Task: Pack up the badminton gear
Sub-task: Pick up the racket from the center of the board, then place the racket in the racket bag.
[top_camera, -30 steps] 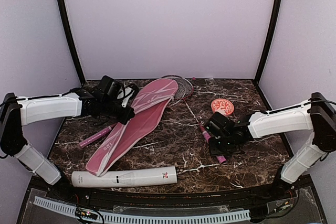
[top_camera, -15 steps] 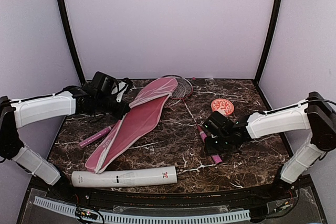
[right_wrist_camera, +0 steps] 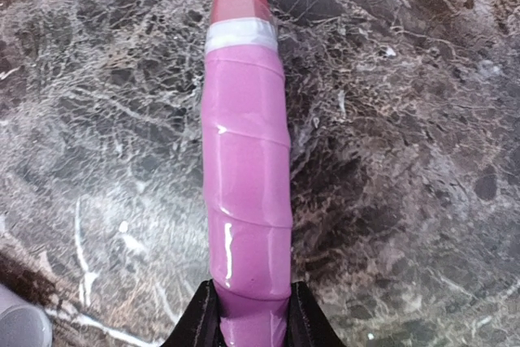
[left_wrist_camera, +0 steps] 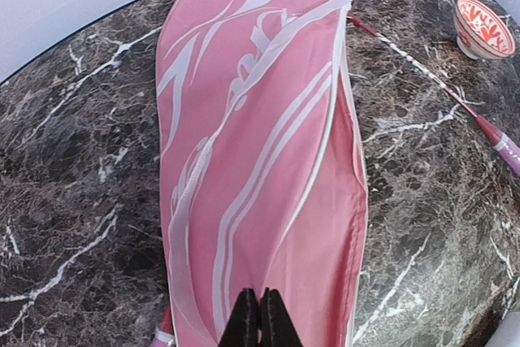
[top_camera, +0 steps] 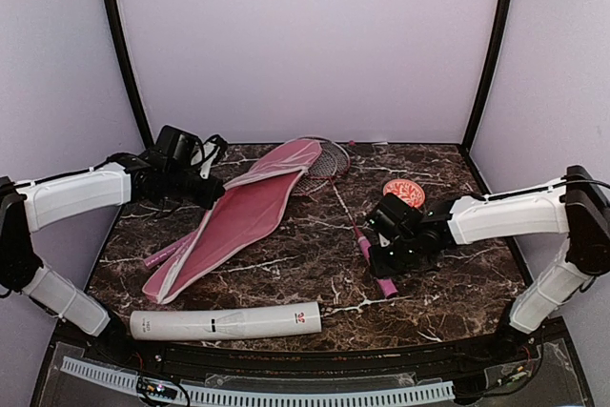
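Note:
The long pink bag (top_camera: 229,226) lies slantwise across the left half of the table, and its far end covers part of a red racket head (top_camera: 331,155). My left gripper (top_camera: 206,193) is shut on the bag (left_wrist_camera: 260,160) at its left edge, fingers pressed together (left_wrist_camera: 262,318). That racket's thin shaft (top_camera: 345,212) leads to a pink handle (top_camera: 379,272). My right gripper (top_camera: 386,253) is shut on this handle (right_wrist_camera: 244,176), with a finger (right_wrist_camera: 200,321) on each side. A second pink handle (top_camera: 170,253) sticks out from under the bag. The white tube (top_camera: 224,321) lies near the front edge.
A small red-and-white bowl (top_camera: 403,193) stands behind my right gripper and also shows in the left wrist view (left_wrist_camera: 485,26). The dark marble table (top_camera: 286,274) is walled at the back and on both sides.
My left gripper has drawn back and to the left, dragging the bag with it. My right gripper has closed on the racket handle and nudged it slightly left.

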Available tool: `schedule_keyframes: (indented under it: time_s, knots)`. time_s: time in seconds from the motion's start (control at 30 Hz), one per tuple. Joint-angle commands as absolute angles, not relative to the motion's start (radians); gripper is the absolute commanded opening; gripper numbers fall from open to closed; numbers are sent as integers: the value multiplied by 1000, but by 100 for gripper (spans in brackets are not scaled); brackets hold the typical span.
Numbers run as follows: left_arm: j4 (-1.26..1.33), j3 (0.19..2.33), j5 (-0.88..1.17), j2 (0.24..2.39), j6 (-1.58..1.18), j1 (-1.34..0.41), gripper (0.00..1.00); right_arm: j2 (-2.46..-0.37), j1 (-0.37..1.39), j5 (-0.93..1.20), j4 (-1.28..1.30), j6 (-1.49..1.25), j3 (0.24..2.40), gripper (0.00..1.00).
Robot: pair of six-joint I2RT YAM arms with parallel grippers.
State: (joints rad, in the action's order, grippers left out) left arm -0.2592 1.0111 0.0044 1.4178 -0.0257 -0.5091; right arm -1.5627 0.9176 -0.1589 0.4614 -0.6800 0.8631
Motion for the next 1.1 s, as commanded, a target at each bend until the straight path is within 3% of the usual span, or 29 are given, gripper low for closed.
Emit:
schedule_keyframes:
  time_s: [0.0, 0.3, 0.73, 1.07]
  knots:
    - [-238, 1025, -20, 1364, -26, -454, 0, -1468, 928, -139, 605, -652, 921, 4]
    - [-225, 1012, -48, 1315, -44, -330, 0, -1293, 971, -135, 824, -643, 961, 0]
    - [-251, 1019, -86, 1323, -66, -169, 0, -1065, 1115, -170, 949, -696, 907, 0]
    - [-213, 1008, 30, 1346, -120, -99, 0, -992, 1194, -92, 866, -642, 888, 0]
